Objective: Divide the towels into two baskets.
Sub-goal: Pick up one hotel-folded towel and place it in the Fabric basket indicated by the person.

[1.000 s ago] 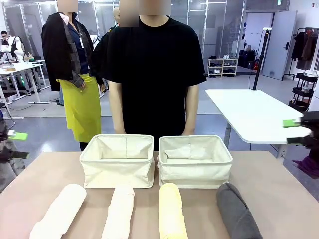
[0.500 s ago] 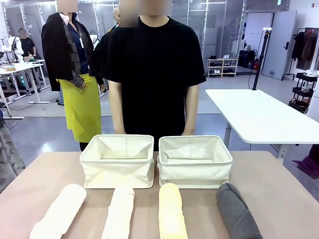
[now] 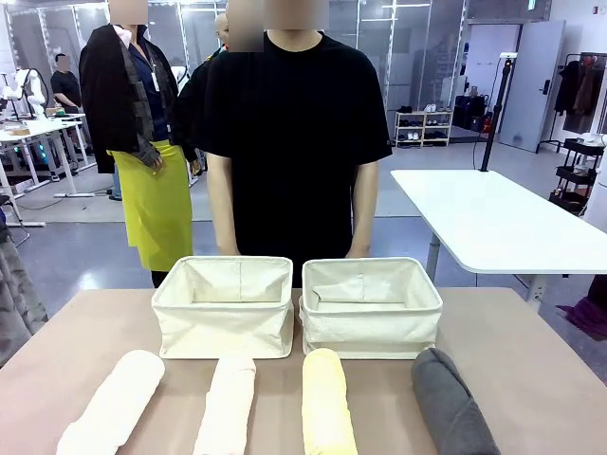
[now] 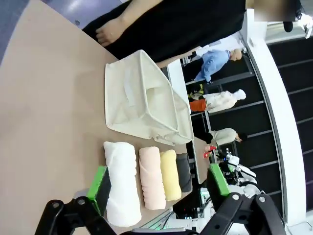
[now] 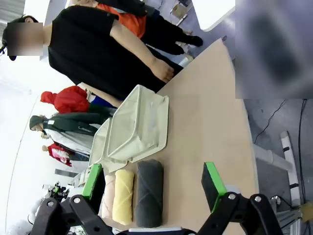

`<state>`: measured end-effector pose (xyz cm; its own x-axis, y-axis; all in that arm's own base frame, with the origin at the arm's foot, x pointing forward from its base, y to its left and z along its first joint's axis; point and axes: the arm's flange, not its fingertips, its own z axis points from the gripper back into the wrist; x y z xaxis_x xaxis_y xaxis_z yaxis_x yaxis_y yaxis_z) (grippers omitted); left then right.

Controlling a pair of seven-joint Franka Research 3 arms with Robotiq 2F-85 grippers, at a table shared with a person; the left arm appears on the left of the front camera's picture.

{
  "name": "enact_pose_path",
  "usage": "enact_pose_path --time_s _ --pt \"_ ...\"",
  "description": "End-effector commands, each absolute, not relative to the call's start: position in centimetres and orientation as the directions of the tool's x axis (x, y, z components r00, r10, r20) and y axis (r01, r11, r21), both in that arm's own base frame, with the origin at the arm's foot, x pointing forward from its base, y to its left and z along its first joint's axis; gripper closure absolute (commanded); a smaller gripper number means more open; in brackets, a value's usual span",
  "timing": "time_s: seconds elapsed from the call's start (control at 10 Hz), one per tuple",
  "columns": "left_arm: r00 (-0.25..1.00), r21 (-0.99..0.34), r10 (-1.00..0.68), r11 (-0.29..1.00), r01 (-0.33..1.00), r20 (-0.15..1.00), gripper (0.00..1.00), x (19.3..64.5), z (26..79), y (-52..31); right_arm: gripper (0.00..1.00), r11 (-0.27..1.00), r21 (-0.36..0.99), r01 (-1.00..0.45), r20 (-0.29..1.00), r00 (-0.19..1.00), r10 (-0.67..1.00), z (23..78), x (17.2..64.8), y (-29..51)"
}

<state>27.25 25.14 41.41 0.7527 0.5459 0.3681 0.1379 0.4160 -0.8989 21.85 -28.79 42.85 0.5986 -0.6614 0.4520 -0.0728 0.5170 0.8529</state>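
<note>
Four rolled towels lie in a row along the table's near edge: white (image 3: 114, 406), cream (image 3: 228, 406), pale yellow (image 3: 327, 408) and dark grey (image 3: 450, 408). Behind them stand the two cream canvas baskets, left (image 3: 225, 330) and right (image 3: 370, 332), side by side, with no towel showing in them. My left gripper (image 4: 159, 182) hangs open, well back from the white towel (image 4: 121, 183) and the basket (image 4: 142, 100). On the other side my right gripper (image 5: 153, 183) is open too, apart from the grey towel (image 5: 149, 193) and the nearer basket (image 5: 142, 125). Neither holds anything.
A person in a black shirt (image 3: 294, 123) stands at the far edge right behind the baskets, hands down by the table edge (image 5: 164, 71). Bare tabletop (image 3: 531, 360) lies on both sides of the baskets. A white table (image 3: 484, 223) stands beyond on the right.
A second ago both grippers' green pads showed at the front view's side edges; they have since moved outward past those edges. Towels, baskets and the person have stayed put.
</note>
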Motion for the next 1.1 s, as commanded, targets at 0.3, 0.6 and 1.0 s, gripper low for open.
enact_pose_path --time_s 0.3,0.6,1.0 --pt "0.753 -0.899 0.546 0.416 0.138 0.368 0.0 27.2 41.4 25.1 0.0 0.517 0.853 -0.073 0.452 0.599 -0.661 42.8 21.9 -28.8" --pt "0.753 -0.899 0.546 0.416 0.138 0.368 0.0 27.2 41.4 25.1 0.0 0.517 0.853 -0.073 0.452 0.599 -0.661 42.8 21.9 -28.8" --pt "0.753 -0.899 0.546 0.416 0.138 0.368 0.0 27.2 41.4 25.1 0.0 0.517 0.853 -0.073 0.452 0.599 -0.661 42.8 21.9 -28.8"
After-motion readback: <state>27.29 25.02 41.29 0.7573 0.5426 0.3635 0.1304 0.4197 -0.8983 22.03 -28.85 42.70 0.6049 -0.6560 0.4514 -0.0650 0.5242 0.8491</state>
